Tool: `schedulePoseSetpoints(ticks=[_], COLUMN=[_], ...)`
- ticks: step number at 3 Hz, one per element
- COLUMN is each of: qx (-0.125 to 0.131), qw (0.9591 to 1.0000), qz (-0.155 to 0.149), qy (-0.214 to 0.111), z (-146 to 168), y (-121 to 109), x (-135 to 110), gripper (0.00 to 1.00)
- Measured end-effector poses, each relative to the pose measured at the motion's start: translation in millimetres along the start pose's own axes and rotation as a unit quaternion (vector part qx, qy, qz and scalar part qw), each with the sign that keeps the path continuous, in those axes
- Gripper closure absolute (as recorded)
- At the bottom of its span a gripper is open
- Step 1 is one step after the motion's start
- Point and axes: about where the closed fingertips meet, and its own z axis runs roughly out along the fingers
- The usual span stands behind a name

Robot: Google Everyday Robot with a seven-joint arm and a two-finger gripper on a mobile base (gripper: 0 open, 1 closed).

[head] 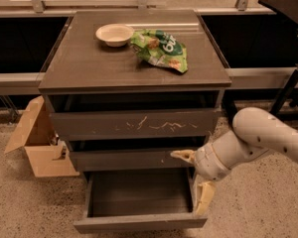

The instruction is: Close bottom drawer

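Observation:
The bottom drawer (139, 223) of the dark grey-brown cabinet stands pulled out, its shallow grey box (139, 195) empty and its low plain front panel near the bottom of the camera view. My gripper (194, 177) is at the drawer's right side, on the white arm coming in from the right. It is open: one cream finger (183, 155) lies by the middle drawer front, the other (204, 198) hangs down beside the bottom drawer's right wall, just behind the front panel. It holds nothing.
The middle drawer (129, 158) and the scratched top drawer (134, 124) sit slightly open. On the cabinet top (79, 63) are a white bowl (114, 34) and a green snack bag (161, 48). An open cardboard box (37, 143) stands on the floor at left.

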Motion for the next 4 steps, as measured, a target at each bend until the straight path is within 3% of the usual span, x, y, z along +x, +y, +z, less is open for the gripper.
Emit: schedulePoseSetpoints(ticks=[1, 2, 3, 4], qx=[-0.031, -0.045, -0.062, -0.062], qw=[0.9986, 0.9964, 0.9938, 0.9938], qz=[0.003, 0.019, 0.036, 0.036], qy=[-0.044, -0.069, -0.085, -0.085], z=[67.9, 133.1, 179.3, 179.5], y=[14.8, 23.5, 28.2, 28.3], x=[51.0, 92.3, 114.2, 114.3], gripper=[0.0, 0.0, 0.0, 0.0])
